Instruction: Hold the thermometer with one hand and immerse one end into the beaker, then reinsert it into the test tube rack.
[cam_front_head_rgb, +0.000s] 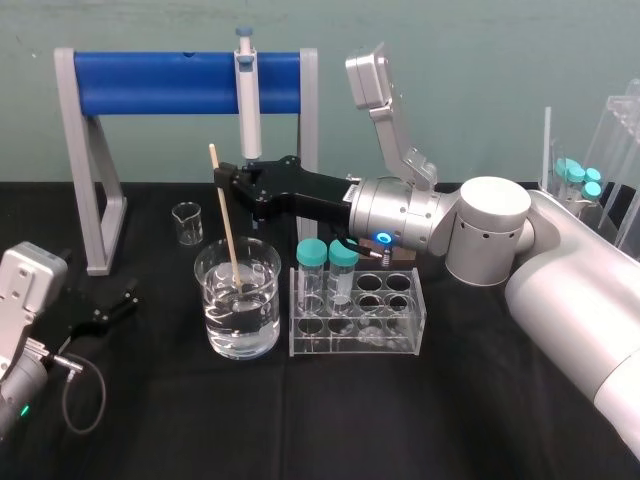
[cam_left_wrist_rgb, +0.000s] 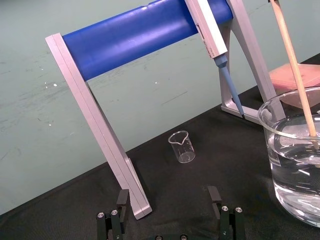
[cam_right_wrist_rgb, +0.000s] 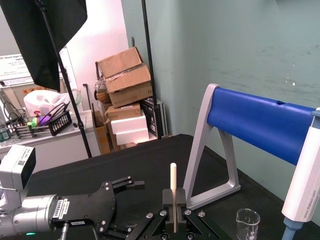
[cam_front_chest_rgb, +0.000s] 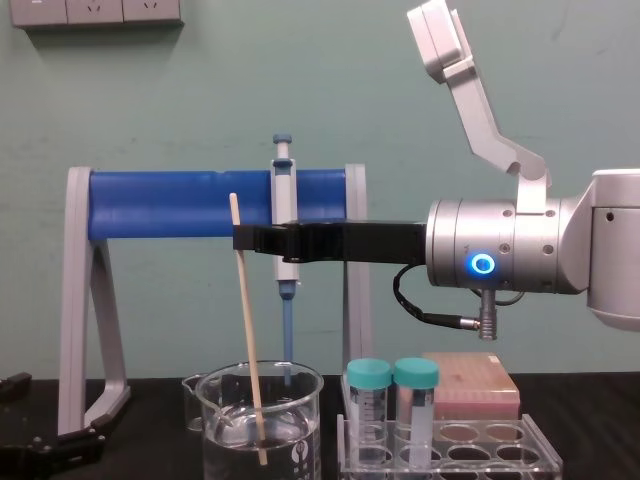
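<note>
— Held where, and by what?

— Pinched in the right gripper (cam_front_head_rgb: 222, 181), closed tight on the thermometer (cam_front_head_rgb: 229, 228) just below its top end. Reached in from the right, passing behind and above the test tube rack (cam_front_head_rgb: 400, 338).

— Why gripped so high?

— Probably to spare the gripper the glass rim and the water. Leaves the long lower stretch free to dip.

— And the lower end?

— Down inside the beaker (cam_front_head_rgb: 213, 318), well under the water line. Tilted, not upright: leaning leftward at the top, away from the rack.

— Dip finished, then?

— Looks so, judging by the depth. Reinsertion not yet done.

— Why set the beaker just beside the rack?

— Makes for a short trip, by the look of it: lift clear of the rim, swing right, straighten, lower into a hole. Two teal-capped tubes (cam_front_head_rgb: 328, 255) at the rack's left end, nearest the beaker, so better aimed at a bare hole farther right.

— Anything to watch?

— Knocking those caps on the way over. Dragging the thin rod against the glass, too.

— Left gripper (cam_front_head_rgb: 115, 303)?

— Parked low at the left of the counter (cam_front_head_rgb: 150, 420), spread wide open, nothing in it. Not needed: a one-handed job.
</note>
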